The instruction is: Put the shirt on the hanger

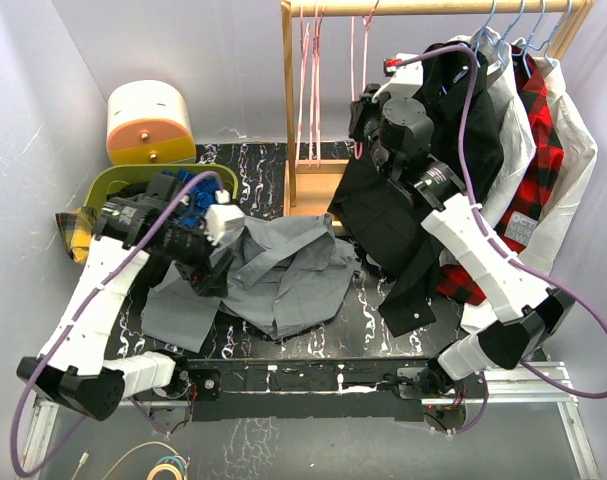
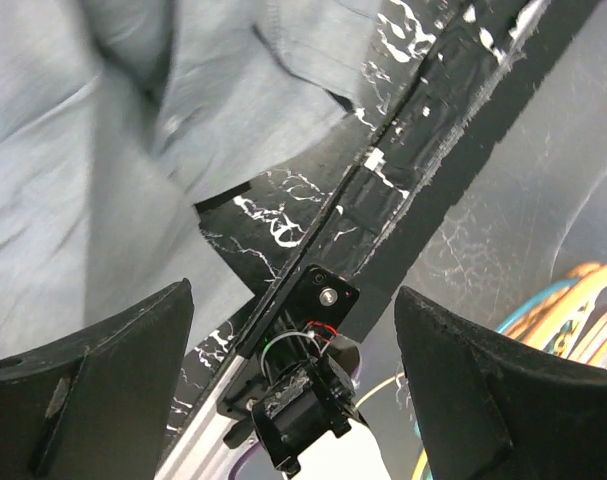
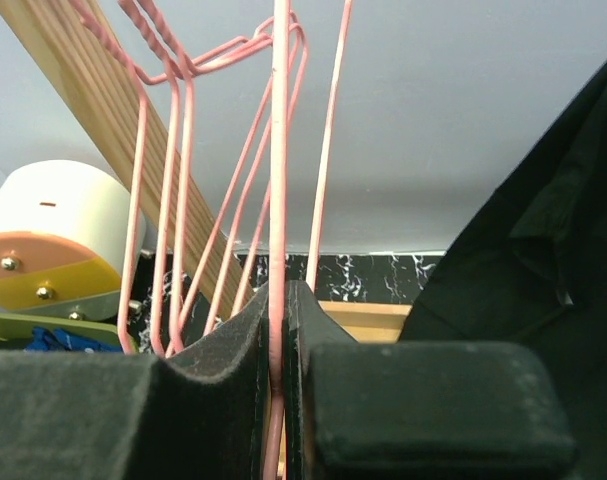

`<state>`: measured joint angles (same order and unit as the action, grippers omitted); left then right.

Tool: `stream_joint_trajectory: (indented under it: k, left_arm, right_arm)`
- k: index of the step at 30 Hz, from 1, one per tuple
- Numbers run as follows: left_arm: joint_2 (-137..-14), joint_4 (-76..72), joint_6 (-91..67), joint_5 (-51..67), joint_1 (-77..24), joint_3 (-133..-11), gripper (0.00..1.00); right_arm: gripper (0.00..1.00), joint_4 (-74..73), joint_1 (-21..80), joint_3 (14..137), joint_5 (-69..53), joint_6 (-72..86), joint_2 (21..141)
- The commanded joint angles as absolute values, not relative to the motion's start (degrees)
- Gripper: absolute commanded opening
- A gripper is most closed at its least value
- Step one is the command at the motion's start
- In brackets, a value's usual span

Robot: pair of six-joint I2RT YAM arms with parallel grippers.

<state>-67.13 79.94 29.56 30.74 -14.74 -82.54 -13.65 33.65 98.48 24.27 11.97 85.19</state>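
Observation:
The grey shirt [image 1: 283,268] lies crumpled on the black marbled table; it fills the upper left of the left wrist view [image 2: 103,150]. My left gripper [image 1: 211,272] hovers over the shirt's left part, open and empty [image 2: 293,295]. My right gripper [image 1: 362,118] is raised at the wooden rack and is shut on a thin pink hanger [image 3: 278,180]. The hanger's wire runs straight up between the closed fingers [image 3: 243,330] and still hangs from the rail [image 1: 355,60]. Other pink hangers [image 3: 173,200] hang just to its left.
The wooden rack [image 1: 288,110] stands at the back centre. A black jacket [image 1: 403,200], a red plaid shirt [image 1: 538,150] and white shirts hang on its right. A green bin [image 1: 118,180] holding a blue garment [image 1: 191,195] and a cream drum [image 1: 149,122] stand back left.

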Motion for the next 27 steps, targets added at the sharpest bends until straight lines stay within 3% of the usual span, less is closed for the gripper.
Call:
stream_joint_trajectory:
  k: [1, 6, 12, 16, 19, 22, 27]
  left_arm:
    - [-69.1, 78.5, 22.9, 23.5, -27.6, -85.3, 0.78]
    - [-73.3, 73.2, 20.4, 17.4, -32.6, -85.3, 0.7]
    - [-74.7, 66.4, 17.1, 13.6, -36.8, -82.2, 0.67]
    - [-74.7, 61.6, 16.1, 7.6, -40.1, -78.0, 0.81]
    - [-75.0, 59.1, 15.5, 5.8, -41.8, -76.7, 0.84]
    - [-74.5, 54.3, 14.1, 1.4, -42.8, -74.8, 0.94]
    - [-72.4, 48.6, 11.9, -3.2, -44.0, -70.6, 0.97]
  right_arm:
    - [0.08, -11.0, 33.6, 95.6, 26.6, 13.3, 78.8]
    - [0.08, -9.4, 33.6, 85.0, 28.9, 16.7, 71.3]
    - [0.08, -11.8, 33.7, 75.8, 30.8, 20.5, 63.2]
    - [0.08, -12.4, 33.7, 70.1, 30.7, 22.6, 56.3]
    - [0.08, -13.3, 33.7, 66.4, 28.8, 24.8, 51.8]
    - [0.08, -14.3, 33.7, 62.6, 27.0, 27.1, 47.6]
    - [0.08, -19.2, 33.7, 59.4, 27.2, 29.7, 43.2]
